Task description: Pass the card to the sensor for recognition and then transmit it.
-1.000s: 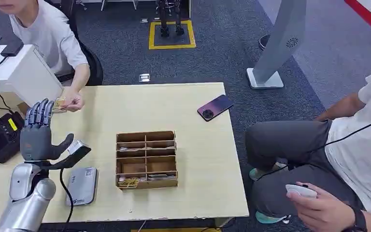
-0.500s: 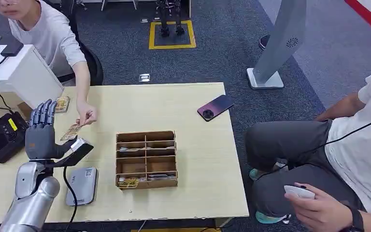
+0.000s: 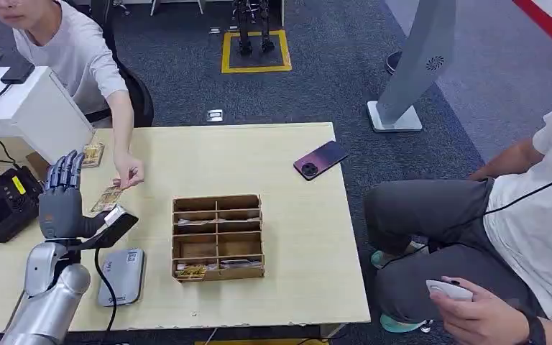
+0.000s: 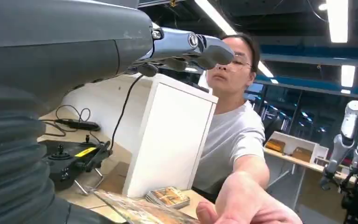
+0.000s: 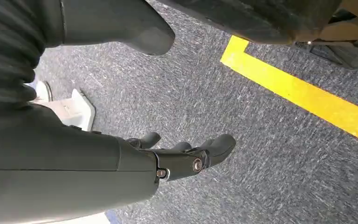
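Left hand [image 3: 61,205] we saw upright, fingers spread, empty; a person's hand [image 3: 127,175] held the patterned rectangular card [image 3: 107,198] just beside its thumb. Right hand [image 5: 186,156] hung, fingers apart, over grey carpet [image 5: 261,154].

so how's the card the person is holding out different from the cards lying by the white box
The held card is a single one, pinched in the person's hand and tilted off the table beside the robot's left hand; the cards by the white box form a small stack lying flat near the table's far edge, with nothing touching them. The held card sits nearer the robot than the stack. Both show similar golden-brown printed faces.
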Available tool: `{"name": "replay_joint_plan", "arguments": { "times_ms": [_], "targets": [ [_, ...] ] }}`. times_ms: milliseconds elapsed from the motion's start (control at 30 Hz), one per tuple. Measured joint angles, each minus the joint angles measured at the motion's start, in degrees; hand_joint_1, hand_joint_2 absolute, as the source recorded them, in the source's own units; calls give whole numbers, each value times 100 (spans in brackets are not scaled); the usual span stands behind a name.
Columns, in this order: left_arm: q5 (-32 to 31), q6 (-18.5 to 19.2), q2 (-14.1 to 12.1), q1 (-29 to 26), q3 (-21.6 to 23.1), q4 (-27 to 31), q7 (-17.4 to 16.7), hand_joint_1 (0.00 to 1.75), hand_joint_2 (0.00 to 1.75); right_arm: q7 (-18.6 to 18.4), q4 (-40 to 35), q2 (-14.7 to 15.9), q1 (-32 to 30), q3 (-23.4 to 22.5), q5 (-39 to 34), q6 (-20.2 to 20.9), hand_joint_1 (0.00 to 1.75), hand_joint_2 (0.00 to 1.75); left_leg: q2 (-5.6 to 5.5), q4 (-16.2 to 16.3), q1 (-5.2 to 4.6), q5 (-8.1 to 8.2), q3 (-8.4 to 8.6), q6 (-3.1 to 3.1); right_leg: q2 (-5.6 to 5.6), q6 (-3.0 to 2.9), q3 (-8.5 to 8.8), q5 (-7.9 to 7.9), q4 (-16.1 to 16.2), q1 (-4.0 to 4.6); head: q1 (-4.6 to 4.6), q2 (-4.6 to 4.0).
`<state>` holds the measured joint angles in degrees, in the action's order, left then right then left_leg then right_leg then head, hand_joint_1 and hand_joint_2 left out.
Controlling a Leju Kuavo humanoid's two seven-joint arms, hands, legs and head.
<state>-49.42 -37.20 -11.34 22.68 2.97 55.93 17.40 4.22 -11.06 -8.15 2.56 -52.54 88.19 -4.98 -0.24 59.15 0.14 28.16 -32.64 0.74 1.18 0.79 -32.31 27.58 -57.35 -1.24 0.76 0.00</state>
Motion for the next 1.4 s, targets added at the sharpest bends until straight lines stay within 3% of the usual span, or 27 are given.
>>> {"name": "replay_joint_plan", "arguments": {
  "times_ms": [633, 767, 900, 1233, 1400],
  "targets": [
    [265, 181, -13, -61, 0, 2, 114, 175, 175, -24, 0, 0, -1, 4, -4, -7, 0, 175, 0, 0, 0, 0, 0, 0, 0, 0, 0, 0, 0, 0, 0, 0],
    [768, 365, -4, -101, 0, 79, 405, 175, 175, -24, 0, 0, -1, 4, -7, -4, 0, 175, 0, 0, 0, 0, 0, 0, 0, 0, 1, 0, -1, 0, 0, 0],
    [1172, 566, 28, -174, -2, 260, 476, 175, 175, -55, 0, 0, -4, 4, -11, -9, 0, 175, -1, 0, 0, 0, -1, 0, -1, 0, 0, 0, 0, 0, 0, 0],
    [2281, 2028, 101, -246, -4, 771, 18, 175, 175, -55, 0, 0, -34, -2, -50, -85, 0, 175, -2, 0, 0, 0, -1, 0, -1, 0, 1, 0, -1, 0, 0, 0],
    [2562, 2358, 81, -552, -13, 1182, -96, 175, 175, -81, 0, 0, -65, -22, -111, -109, 0, 175, -1, -1, 0, 1, -4, 0, 0, 0, 1, 1, -1, 0, 0, 0]
  ]
}}
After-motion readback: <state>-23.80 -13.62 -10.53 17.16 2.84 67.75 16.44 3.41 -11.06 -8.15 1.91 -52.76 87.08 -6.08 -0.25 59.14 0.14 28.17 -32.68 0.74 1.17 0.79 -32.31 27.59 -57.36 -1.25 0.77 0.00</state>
